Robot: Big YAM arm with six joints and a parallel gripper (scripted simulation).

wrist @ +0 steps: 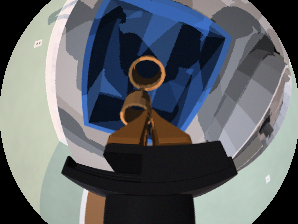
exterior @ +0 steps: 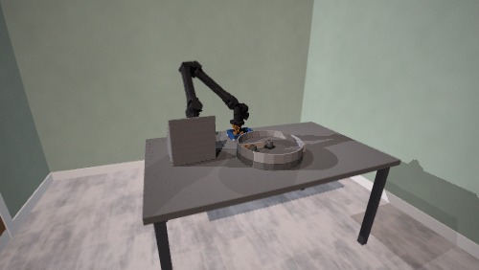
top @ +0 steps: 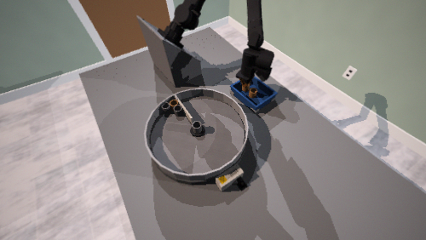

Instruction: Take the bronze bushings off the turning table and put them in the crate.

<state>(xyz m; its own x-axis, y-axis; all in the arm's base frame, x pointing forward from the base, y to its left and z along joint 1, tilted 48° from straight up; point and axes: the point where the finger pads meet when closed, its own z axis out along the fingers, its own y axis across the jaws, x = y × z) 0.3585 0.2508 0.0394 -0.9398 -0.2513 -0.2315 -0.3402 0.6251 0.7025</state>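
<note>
My gripper (top: 245, 88) (exterior: 237, 130) (wrist: 147, 96) is shut on the wall of a bronze bushing (wrist: 130, 101) and holds it tilted over the near part of the blue crate (top: 268, 100) (exterior: 232, 136) (wrist: 86, 90). Another bronze bushing (top: 253, 92) (wrist: 132, 75) stands upright in the crate, just ahead of the held one. A third bronze bushing (top: 174, 103) is on the turning table (top: 213, 155) (exterior: 278, 160), near its rim. Two dark steel bushings (top: 165, 107) (top: 178, 111) stand close beside it. The fingertips partly hide the held bushing.
A pale bar (top: 184, 108) runs from the turning table's rim towards a dark upright cylinder (top: 196, 127) at its middle. A tall grey panel (top: 158, 51) (exterior: 193, 141) stands beside the arm's base. A small white block with a yellow mark (top: 230, 179) sits outside the rim.
</note>
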